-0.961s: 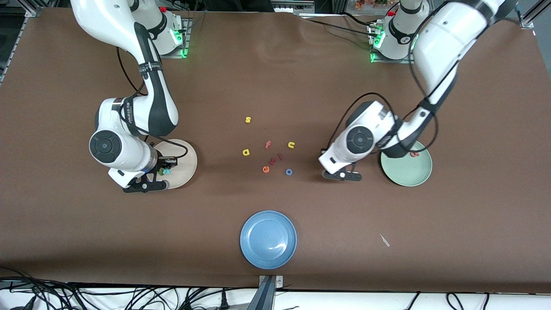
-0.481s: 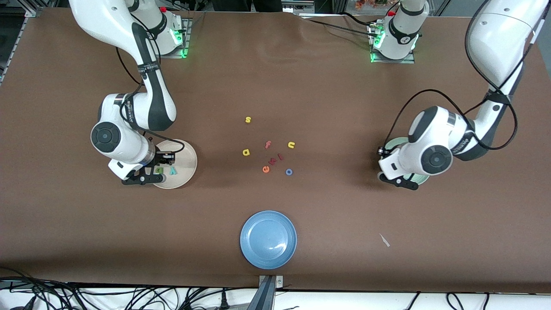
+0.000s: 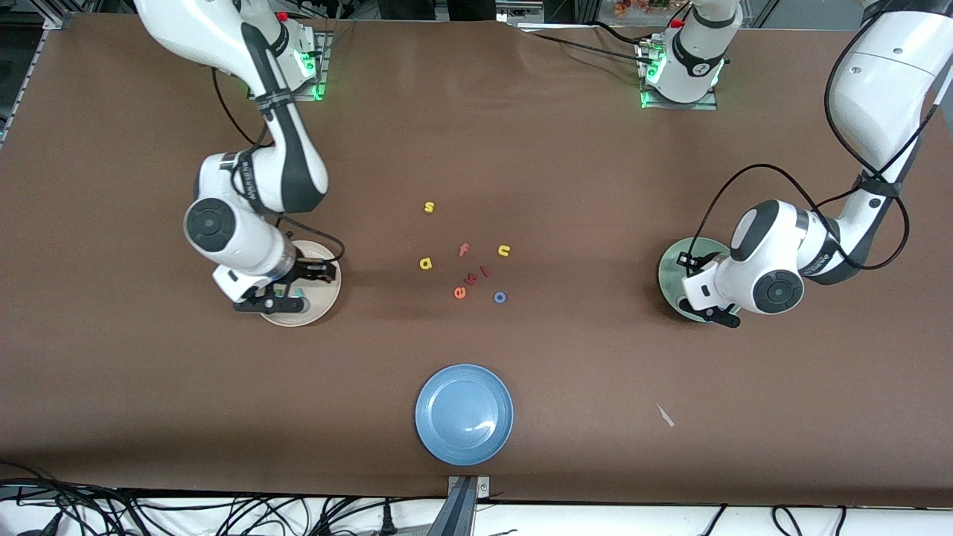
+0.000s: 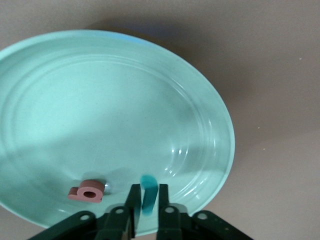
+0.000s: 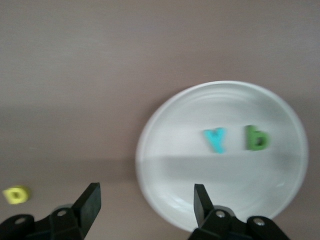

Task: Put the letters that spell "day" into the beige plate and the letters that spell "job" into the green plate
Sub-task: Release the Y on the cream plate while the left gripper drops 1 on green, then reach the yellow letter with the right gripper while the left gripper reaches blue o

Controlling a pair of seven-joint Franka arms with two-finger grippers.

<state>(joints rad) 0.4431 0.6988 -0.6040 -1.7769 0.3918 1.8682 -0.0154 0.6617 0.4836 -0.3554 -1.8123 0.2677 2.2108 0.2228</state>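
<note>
Two letters, y (image 5: pixel 216 139) and d (image 5: pixel 257 138), are now released into the beige plate (image 5: pixel 170 200) by the wide-spread right gripper (image 5: pixel 145 204); j (image 4: pixel 147 196) is held between the left gripper (image 4: pixel 146 200)'s narrow fingers over the green plate (image 4: pixel 210 100).

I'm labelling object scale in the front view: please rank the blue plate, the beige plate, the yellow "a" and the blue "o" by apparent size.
1. blue plate, largest.
2. beige plate, partly hidden by the right arm, so its rank is unsure.
3. yellow "a" and blue "o": both tiny and look alike, so I won't rank them.

Two white Franka arms with black parts

Each arm has glossy white shells, black joint bands and a looping black cable (bases glow green); the right gripper (image 5: pixel 145 205) and left gripper (image 4: pixel 146 207) are black.
</note>
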